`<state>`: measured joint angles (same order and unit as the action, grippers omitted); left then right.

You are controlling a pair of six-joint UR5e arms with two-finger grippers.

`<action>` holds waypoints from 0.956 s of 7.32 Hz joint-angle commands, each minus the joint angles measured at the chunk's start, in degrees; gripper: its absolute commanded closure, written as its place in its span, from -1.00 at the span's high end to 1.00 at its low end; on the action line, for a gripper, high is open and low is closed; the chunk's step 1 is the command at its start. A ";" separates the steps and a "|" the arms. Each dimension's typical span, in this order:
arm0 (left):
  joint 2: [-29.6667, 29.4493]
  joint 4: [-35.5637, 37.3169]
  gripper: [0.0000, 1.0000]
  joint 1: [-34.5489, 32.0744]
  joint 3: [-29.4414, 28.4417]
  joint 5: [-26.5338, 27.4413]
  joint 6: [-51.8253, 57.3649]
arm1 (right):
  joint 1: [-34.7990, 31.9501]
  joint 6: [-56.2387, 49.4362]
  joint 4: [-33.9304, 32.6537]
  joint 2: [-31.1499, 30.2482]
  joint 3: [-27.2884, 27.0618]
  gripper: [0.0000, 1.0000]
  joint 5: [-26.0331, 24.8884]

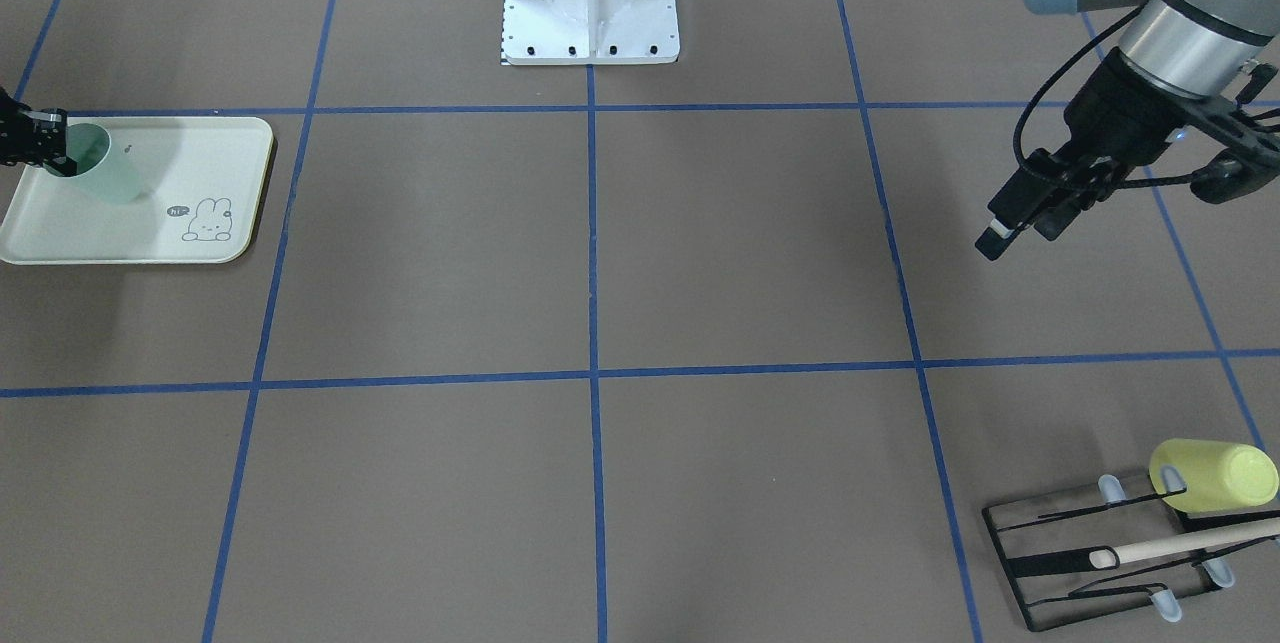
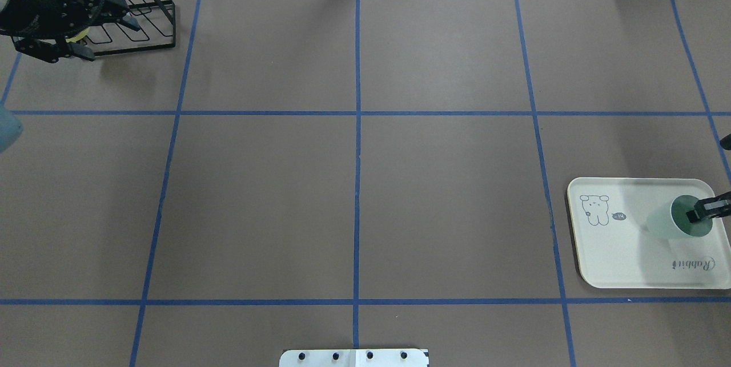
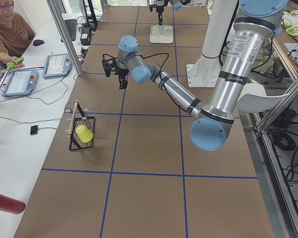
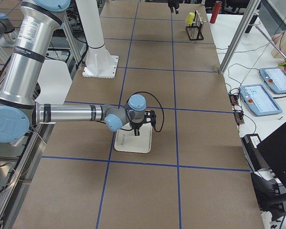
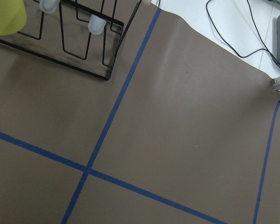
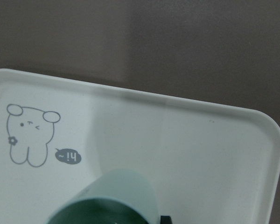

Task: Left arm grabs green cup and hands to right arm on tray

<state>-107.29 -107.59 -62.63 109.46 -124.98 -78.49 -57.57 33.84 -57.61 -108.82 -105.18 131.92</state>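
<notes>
The pale mint green cup (image 1: 112, 171) stands upright over the cream tray (image 1: 205, 158) at the table's right end. My right gripper (image 1: 48, 145) is shut on the cup's rim, one finger inside the mouth. From overhead the green cup (image 2: 663, 222) is on the tray's (image 2: 622, 253) far side from the bunny drawing, held by the right gripper (image 2: 703, 212). The right wrist view shows the cup's rim (image 6: 116, 198) above the tray (image 6: 200, 140). I cannot tell whether the cup's base touches the tray. My left gripper (image 1: 1020, 231) hangs open and empty far away, near the rack.
A black wire rack (image 1: 1085, 563) at the far left corner carries a yellow-green cup (image 1: 1215, 475) and a wooden stick (image 1: 1190, 541). The robot's white base (image 1: 590, 3) is at the table's near middle. A person (image 3: 7, 29) sits beside the table, with tablets and cables.
</notes>
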 commanded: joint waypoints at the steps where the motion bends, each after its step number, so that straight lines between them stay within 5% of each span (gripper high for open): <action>1: -0.03 0.27 1.00 0.05 0.40 0.00 0.00 | 1.83 0.17 -0.05 0.10 0.06 -1.00 -0.08; 2: -0.03 0.27 1.00 0.05 0.49 0.00 0.00 | 2.28 0.17 -0.05 0.19 0.06 -1.00 -0.26; 3: -0.03 0.27 1.00 0.05 0.49 0.00 0.00 | 2.72 0.17 -0.14 0.36 0.41 -0.20 -0.34; 4: -0.11 0.27 1.00 0.05 0.49 0.00 0.00 | 3.16 0.17 -0.14 0.45 0.58 0.12 -0.52; 5: -0.11 0.27 1.00 0.05 0.58 0.00 0.00 | 3.07 0.17 0.04 0.45 0.24 0.99 -0.52; 7: -0.46 1.66 1.00 0.05 0.84 0.00 -0.09 | 0.98 -0.26 0.04 0.10 -2.30 1.00 0.00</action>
<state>-107.53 -106.96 -62.60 110.10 -124.98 -78.51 -55.17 33.84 -57.55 -108.46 -105.92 131.53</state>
